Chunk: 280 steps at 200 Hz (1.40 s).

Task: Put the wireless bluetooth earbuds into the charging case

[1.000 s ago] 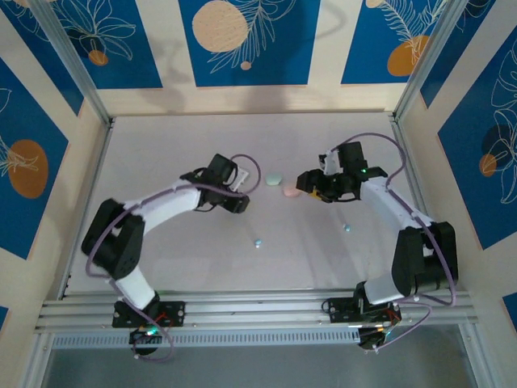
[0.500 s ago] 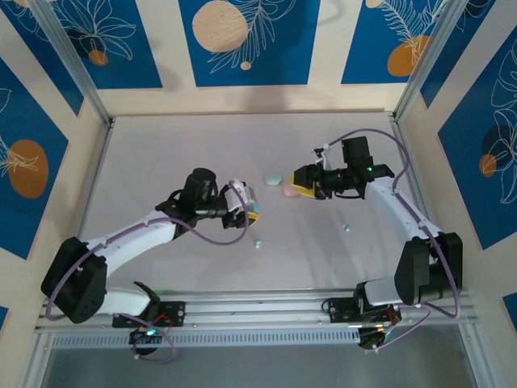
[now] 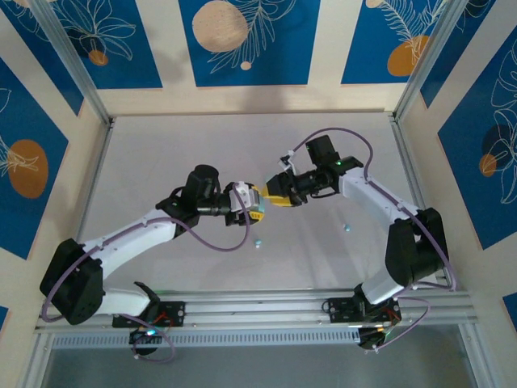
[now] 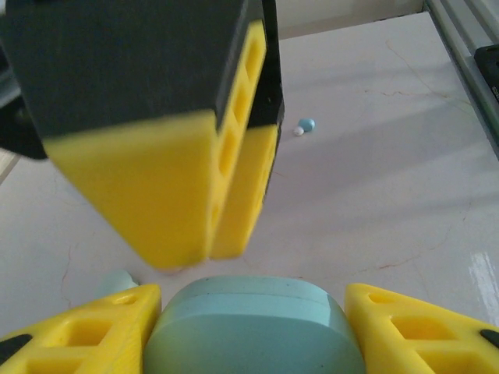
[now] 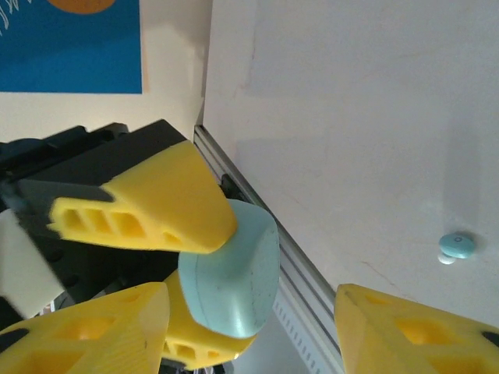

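From above, the left gripper (image 3: 254, 204) is seen mid-surface, clamped on a mint case (image 3: 250, 196), and the right gripper (image 3: 276, 194) is met almost tip to tip. A light blue earbud (image 3: 258, 242) and a second earbud (image 3: 346, 228) are left loose on the surface (image 3: 161, 153), apart from both grippers.

At the left wrist, the mint case (image 4: 253, 327) is pinched firmly between yellow fingers (image 4: 421, 331), and its lid seam looks shut.

At the right wrist, the right gripper (image 5: 249, 312) is spread wide with nothing held, and the case is just ahead.

Nothing is judged inserted yet. The case is to be opened and the earbuds fetched.
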Tool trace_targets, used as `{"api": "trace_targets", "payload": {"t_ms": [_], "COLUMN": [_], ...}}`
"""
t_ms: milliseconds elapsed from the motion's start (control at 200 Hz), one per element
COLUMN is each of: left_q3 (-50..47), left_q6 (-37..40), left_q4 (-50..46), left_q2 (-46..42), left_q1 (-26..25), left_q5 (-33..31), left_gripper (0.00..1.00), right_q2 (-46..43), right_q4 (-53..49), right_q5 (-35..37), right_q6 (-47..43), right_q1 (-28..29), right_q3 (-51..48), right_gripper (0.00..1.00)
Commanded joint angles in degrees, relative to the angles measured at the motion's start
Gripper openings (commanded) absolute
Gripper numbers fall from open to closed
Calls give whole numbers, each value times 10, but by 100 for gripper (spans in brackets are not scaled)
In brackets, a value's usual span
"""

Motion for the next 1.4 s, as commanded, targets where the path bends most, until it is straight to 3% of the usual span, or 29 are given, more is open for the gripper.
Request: {"api": "trace_targets", "payload": {"t_ms": [0, 330, 615, 710, 755, 970, 1095, 1231, 1396], "left_q3": [25, 42, 48, 48, 47, 16, -26, -64, -65], "left_q6": [20, 8, 7, 0, -7, -112, -220, -314, -353], "left_q4": [-20, -36, -45, -44, -39, 34, 126, 230, 308], "left_q2": [-6, 7, 9, 8, 6, -16, -36, -39, -7], "left_q1": [-7, -10, -13, -13, -13, -13, -13, -19, -63], "left_q5": [9, -6, -10, -17, -25, -99, -142, -181, -248], "left_gripper": [43, 43, 45, 54, 63, 89, 90, 83, 83], "right_q2": [14, 32, 27, 20, 13, -54, -93, -132, -175], "right_q4": [-4, -2, -8, 1, 14, 180, 301, 439, 533], "right_q5": [-10, 7, 35, 43, 42, 31, 54, 115, 227], "right_q6": [-4, -1, 2, 9, 18, 139, 245, 374, 469], "right_q1": [17, 42, 47, 46, 41, 0, -23, -28, -1], "right_q3": [22, 37, 41, 37, 30, -51, -108, -175, -234], "right_gripper": [59, 55, 27, 20, 19, 13, 13, 14, 15]}}
